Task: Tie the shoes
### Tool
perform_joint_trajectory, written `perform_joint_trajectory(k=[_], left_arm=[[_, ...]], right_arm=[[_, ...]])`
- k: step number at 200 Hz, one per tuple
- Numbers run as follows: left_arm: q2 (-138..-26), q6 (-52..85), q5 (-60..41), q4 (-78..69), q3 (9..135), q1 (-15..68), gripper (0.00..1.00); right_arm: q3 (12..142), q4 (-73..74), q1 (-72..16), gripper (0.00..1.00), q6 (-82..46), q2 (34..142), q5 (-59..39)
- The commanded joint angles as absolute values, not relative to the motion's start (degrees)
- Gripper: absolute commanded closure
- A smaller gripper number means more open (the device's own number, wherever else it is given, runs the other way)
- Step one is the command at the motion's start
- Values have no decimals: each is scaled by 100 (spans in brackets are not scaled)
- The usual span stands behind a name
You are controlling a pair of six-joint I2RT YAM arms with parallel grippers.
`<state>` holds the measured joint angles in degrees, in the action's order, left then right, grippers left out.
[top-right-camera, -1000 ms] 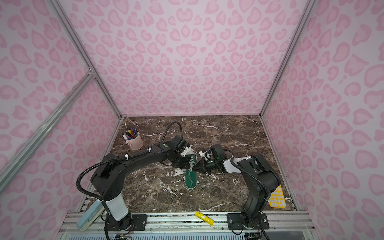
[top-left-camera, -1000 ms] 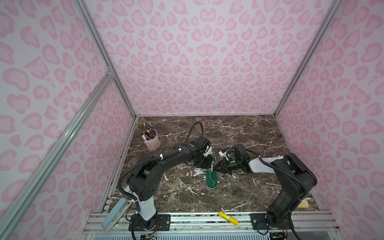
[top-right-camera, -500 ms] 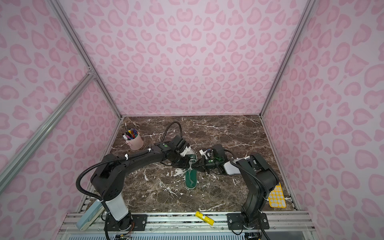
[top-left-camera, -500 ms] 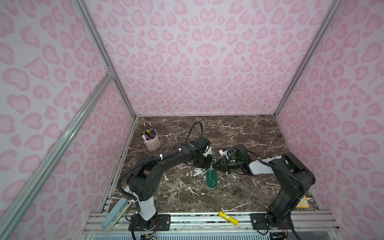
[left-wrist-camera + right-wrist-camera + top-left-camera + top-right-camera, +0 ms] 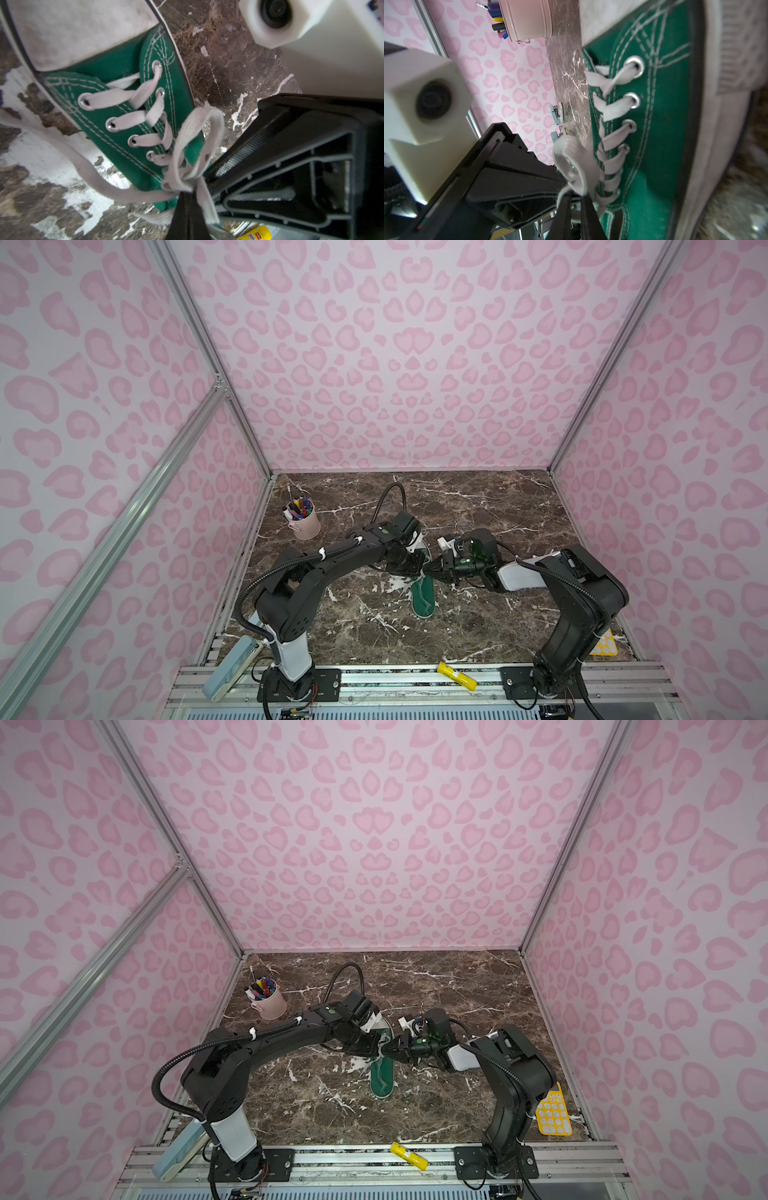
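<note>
Marble, dark brown with white veins, makes the worktop [image 5: 478, 506] under me. Pink walls [image 5: 395, 344] printed with darker pink blotches close it in on three sides, joined by aluminium posts [image 5: 210, 352]. A pink cup [image 5: 306, 524] of markers [image 5: 297, 506] stands near the back left corner. A yellow tube [image 5: 457, 675] lies on the metal rail [image 5: 374, 680] along the front edge, and a yellow sheet [image 5: 552, 1115] sits in the front right corner. The shoe [image 5: 424, 599] rests near the middle of the worktop, toe toward the back edge and heel toward the front. It is green canvas with pale double stitching, a scuffed white toe cap [image 5: 83, 31], metal eyelets [image 5: 160, 92] and flat off-white laces [image 5: 116, 97] crossing between the eyelet rows. Both my arms meet over its top eyelets. My left gripper [image 5: 187, 199] is clenched on a lace strand just below a crossing from which a loop [image 5: 193, 119] stands up. My right gripper [image 5: 575, 200] sits at the foot of that loop with its fingers a slit apart, and I cannot tell whether they pinch the lace.
</note>
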<state>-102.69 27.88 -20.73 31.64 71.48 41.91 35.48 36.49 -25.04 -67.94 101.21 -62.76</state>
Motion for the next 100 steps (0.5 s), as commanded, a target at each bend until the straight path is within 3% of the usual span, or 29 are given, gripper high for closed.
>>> perform_joint_trajectory(k=[1,100], left_arm=[[-10195,2878,-2248,3003,7120,4192,97],[-10090,3251,-2491,2394,6760,4157,97]], right_arm=[[3584,3275,-2492,87,-6459,10076,-6251],[3595,3077,-2468,86,-6337,10033,-6258]])
